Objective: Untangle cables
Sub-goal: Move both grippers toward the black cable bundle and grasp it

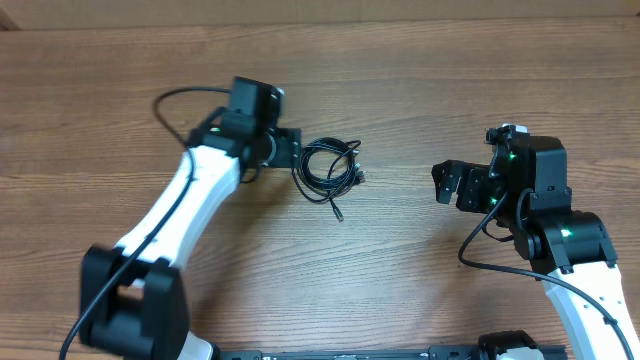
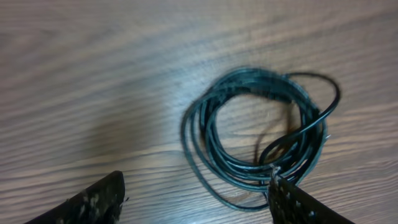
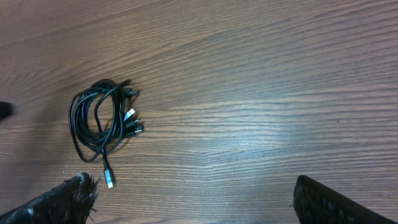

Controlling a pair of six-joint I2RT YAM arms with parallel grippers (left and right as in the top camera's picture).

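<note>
Here we have the cables [image 1: 328, 166] lying as one tight coil on the wooden table [image 1: 420, 60], a little left of centre, with one tail trailing toward the near side. Our left gripper [image 1: 294, 152] sits right at the coil's left edge, fingers spread wide. In the left wrist view one fingertip [image 2: 292, 205] overlaps the coil's rim while the other stands off over bare wood. We judge this a straddling pose, but still well above the coil, so that closing now would pinch only air. That tip does not touch the cords. Our right gripper [image 1: 442, 183] hovers well apart on the right, jaws also wide and empty, facing the coil. We think it is placed to take the loose plug end [image 3: 109, 181] once the bundle is anchored. Nothing is separated yet.
</note>
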